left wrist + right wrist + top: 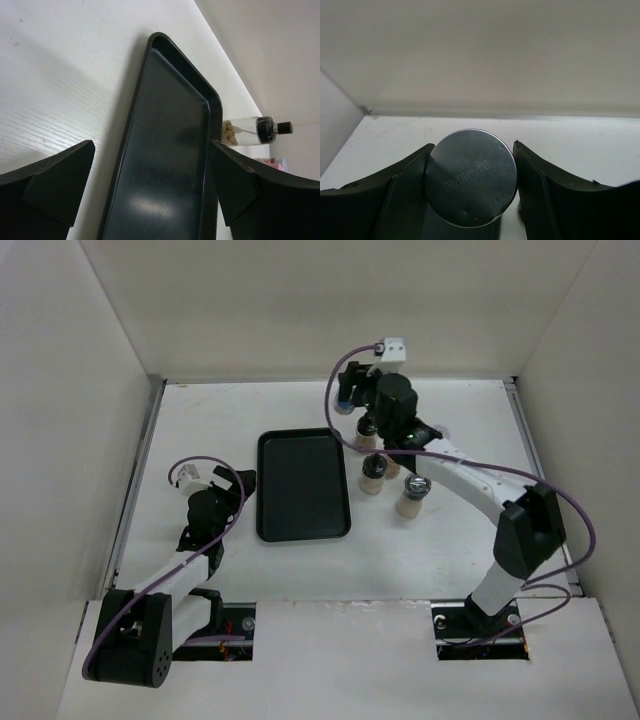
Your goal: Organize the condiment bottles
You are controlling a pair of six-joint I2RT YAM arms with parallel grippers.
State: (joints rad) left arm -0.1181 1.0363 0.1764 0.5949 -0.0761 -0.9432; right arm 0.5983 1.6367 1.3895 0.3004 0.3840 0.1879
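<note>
Bottle (471,177) pinched between right fingers (400,195) (touching both, top facing camera).

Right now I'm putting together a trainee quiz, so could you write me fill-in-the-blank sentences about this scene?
1. The tray is ___.
2. In the top view, the bottles stand to the tray's ___.
3. The right gripper grips a bottle whose round end bears a stamped ___.
4. The left gripper is ___, holding nothing.
Missing words: empty; right; date; open.
</note>
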